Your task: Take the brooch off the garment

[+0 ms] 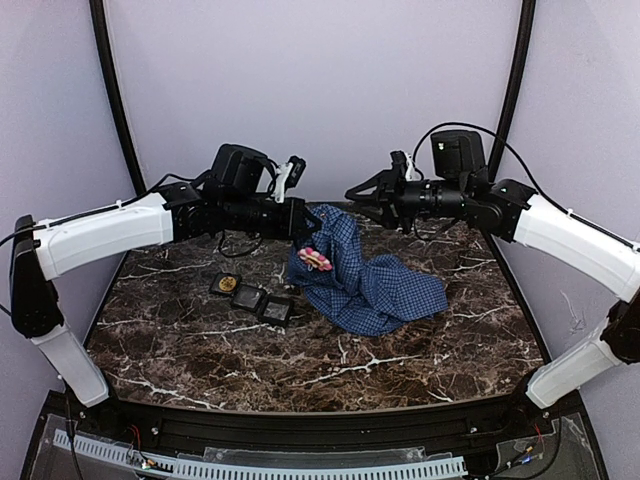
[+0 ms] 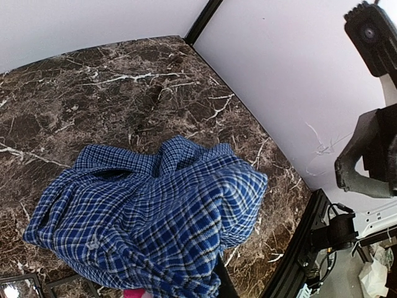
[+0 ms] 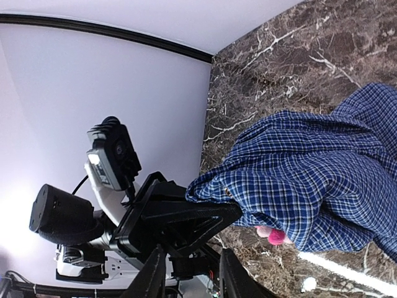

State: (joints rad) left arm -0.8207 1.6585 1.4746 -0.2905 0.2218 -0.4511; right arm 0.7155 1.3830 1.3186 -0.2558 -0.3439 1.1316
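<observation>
Brooch (image 1: pixel 317 258) on the blue checked shirt (image 1: pixel 380 288): a small pink spot on the raised left fold, just below the left gripper (image 1: pixel 303 228). Rest of the shirt heaped on the marble table (image 1: pixel 200 350), right of a black tray (image 1: pixel 262 300). Left gripper clamped shut on the shirt's upper edge, holding that fold off the table. Right gripper (image 1: pixel 358 192) partly open and empty, in the air near the lifted cloth's right side, apart from it.
</observation>
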